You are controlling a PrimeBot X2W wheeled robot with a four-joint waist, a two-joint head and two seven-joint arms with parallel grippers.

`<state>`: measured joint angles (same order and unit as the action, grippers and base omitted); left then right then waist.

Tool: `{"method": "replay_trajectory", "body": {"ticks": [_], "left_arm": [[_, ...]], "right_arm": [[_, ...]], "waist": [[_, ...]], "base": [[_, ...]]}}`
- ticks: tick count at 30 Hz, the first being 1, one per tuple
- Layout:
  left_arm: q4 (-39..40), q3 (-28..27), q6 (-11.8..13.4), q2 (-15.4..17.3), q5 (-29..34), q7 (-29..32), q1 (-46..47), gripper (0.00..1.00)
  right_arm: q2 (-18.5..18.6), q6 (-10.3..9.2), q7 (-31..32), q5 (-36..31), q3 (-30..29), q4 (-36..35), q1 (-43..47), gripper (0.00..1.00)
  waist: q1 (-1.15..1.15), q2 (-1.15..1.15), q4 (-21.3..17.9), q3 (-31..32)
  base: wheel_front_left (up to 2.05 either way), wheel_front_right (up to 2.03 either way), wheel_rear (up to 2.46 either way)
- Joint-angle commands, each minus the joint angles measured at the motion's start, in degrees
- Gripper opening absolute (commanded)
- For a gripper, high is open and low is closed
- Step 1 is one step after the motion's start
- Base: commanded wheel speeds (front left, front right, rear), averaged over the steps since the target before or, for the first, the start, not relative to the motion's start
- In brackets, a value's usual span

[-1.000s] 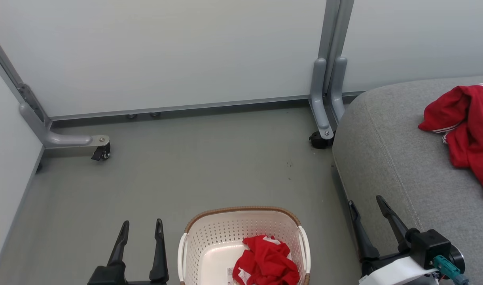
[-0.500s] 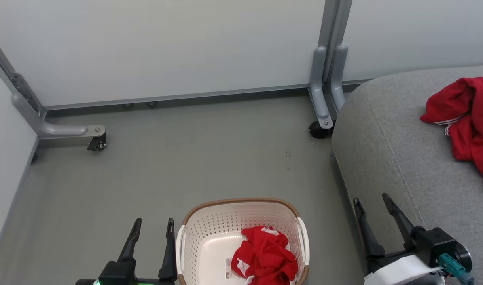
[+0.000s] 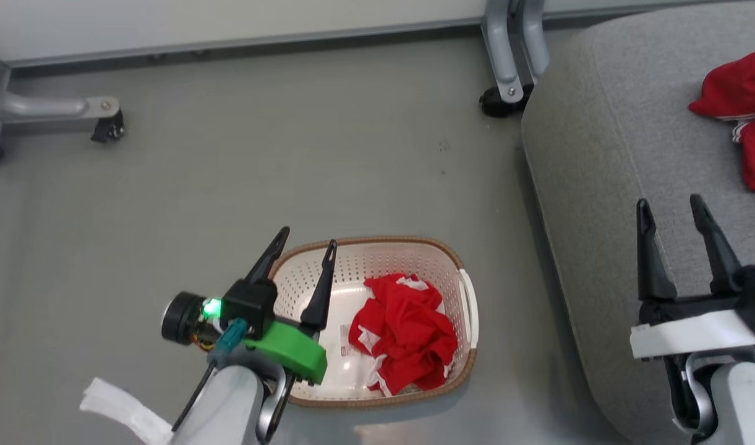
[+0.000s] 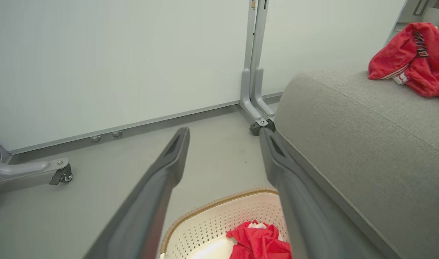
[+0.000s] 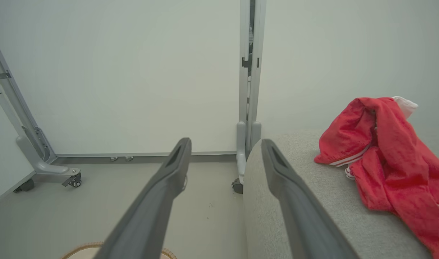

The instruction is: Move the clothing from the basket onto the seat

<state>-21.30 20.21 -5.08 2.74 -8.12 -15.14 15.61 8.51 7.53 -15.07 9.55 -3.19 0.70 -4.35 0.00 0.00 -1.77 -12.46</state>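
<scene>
Reach step: red garment [image 3: 739,93] on the seat [image 3: 600,154], second garment [image 3: 408,330] in the basket [image 3: 383,240]; left gripper [image 3: 307,238], wide open and empty, seemingly above its rim, next must drop and pinch that cloth; right gripper [image 3: 669,204] open, empty.

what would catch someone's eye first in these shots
The bright red stands out most: one crumpled red garment lies in the cream basket on the grey floor, and a second red garment is draped on the grey seat at the right. Next, the left gripper, open, hangs over the basket's left rim.
</scene>
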Motion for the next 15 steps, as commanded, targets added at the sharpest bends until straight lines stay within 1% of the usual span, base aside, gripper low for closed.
{"method": "replay_trajectory", "body": {"ticks": [1, 6, 10, 13, 15], "left_arm": [[-2.0, 0.6, -0.6, 0.3, -0.7, 0.0, 3.1, 1.00], [-11.6, 4.7, -1.9, 0.3, -1.1, 0.0, 12.6, 1.00], [-20.4, 8.9, -2.4, 0.3, -2.6, 0.0, 19.4, 1.00], [-27.4, 14.1, -2.4, 0.3, -5.5, 0.3, 24.0, 1.00], [-30.5, 17.3, -2.4, 0.3, -8.4, 0.9, 26.6, 1.00]], "right_arm": [[0.2, -0.07, -0.2, 0.3, -0.4, -0.8, -1.9, 1.00], [-0.1, -0.07, -0.2, 0.7, -1.7, -2.7, -6.9, 1.00], [-0.5, -0.07, -0.2, 0.6, -1.7, -4.2, -10.3, 1.00], [-0.9, -0.08, -0.2, 0.6, -1.2, -4.7, -11.9, 1.00], [-1.1, -0.08, -0.2, 0.6, -0.9, -4.8, -12.9, 1.00]], "waist": [[0.00, 0.00, -1.7, -11.6], [0.00, 0.00, -3.5, -20.1], [0.00, 0.00, -5.1, -26.1], [0.00, 0.00, -6.3, -29.3], [0.00, 0.00, -7.2, -31.1]], "base": [[0.00, 0.00, 0.00], [0.00, 0.00, 0.00], [0.00, 0.00, 0.00], [0.00, 0.00, 0.00], [0.00, 0.00, 0.00]]}}
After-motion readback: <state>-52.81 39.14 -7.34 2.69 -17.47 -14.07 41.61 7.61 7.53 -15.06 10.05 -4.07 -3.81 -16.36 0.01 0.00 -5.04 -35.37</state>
